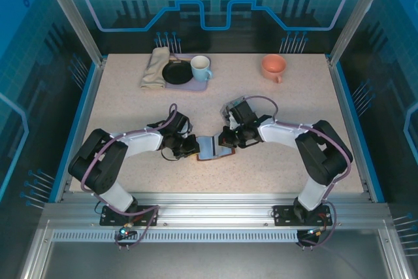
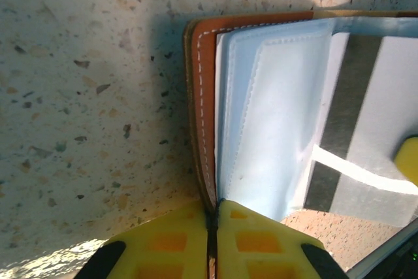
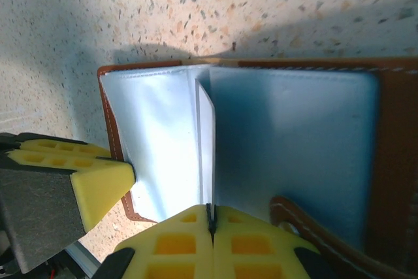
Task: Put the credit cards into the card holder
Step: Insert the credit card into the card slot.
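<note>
The brown leather card holder [image 1: 214, 148] lies open on the speckled table between both arms. My left gripper [image 1: 193, 148] is shut on the left edge of its brown cover [image 2: 204, 115], with pale blue sleeves [image 2: 274, 122] beside the pinch [image 2: 212, 217]. My right gripper [image 3: 210, 212] is shut on a thin pale credit card that stands up at the holder's fold. From the left wrist that card [image 2: 366, 115] looks grey and white striped, with a yellow right finger [image 2: 408, 158] at its edge.
At the back of the table lie a folded beige cloth [image 1: 155, 68], a black plate [image 1: 176, 72] on a purple mat, a light blue mug [image 1: 200, 67] and an orange cup [image 1: 273, 66]. The holder's snap tab [image 3: 307, 223] curls up near my right fingers.
</note>
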